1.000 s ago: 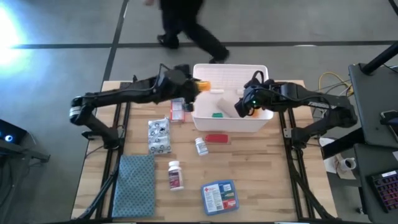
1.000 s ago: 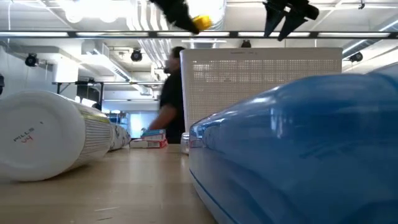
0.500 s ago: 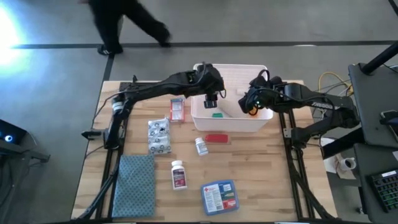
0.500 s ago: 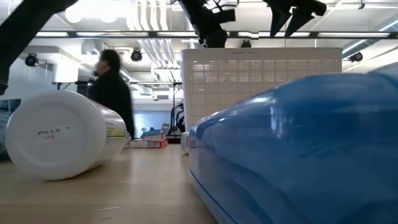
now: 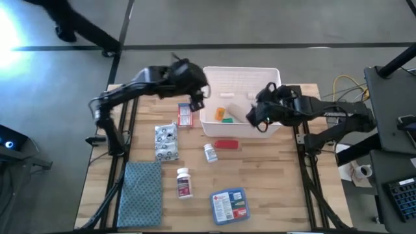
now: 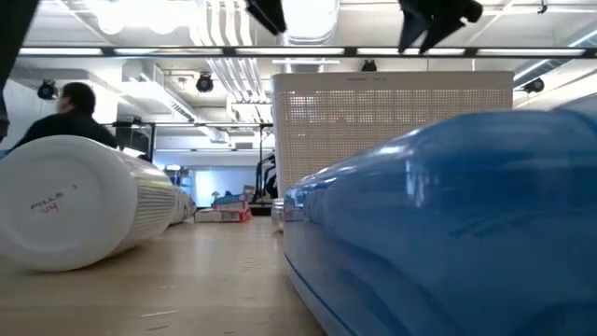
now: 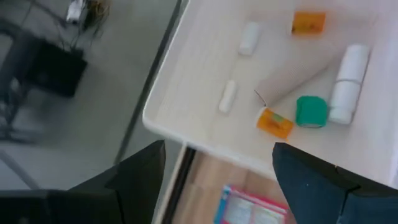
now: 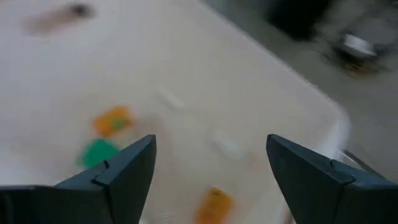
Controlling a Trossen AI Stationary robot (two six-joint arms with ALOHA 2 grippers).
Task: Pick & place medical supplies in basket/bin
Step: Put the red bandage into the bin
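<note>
Dark left hand (image 5: 197, 103), released and holding nothing, hovers beside the white bin's (image 5: 273, 129) left wall; right hand (image 5: 255, 117), also spread and holding nothing, hangs over its right side. Orange vials (image 7: 274, 122) lie inside the bin.

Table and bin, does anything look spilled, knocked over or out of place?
Nothing stands out. The pill bottles lie on their sides on the table, apparently just awaiting pickup. Items in the bin lie loose; nothing looks spilled or damaged.

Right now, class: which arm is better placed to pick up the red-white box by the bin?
Probably left: its open gripper hangs high up near the box; the right gripper is over the bin.
</note>
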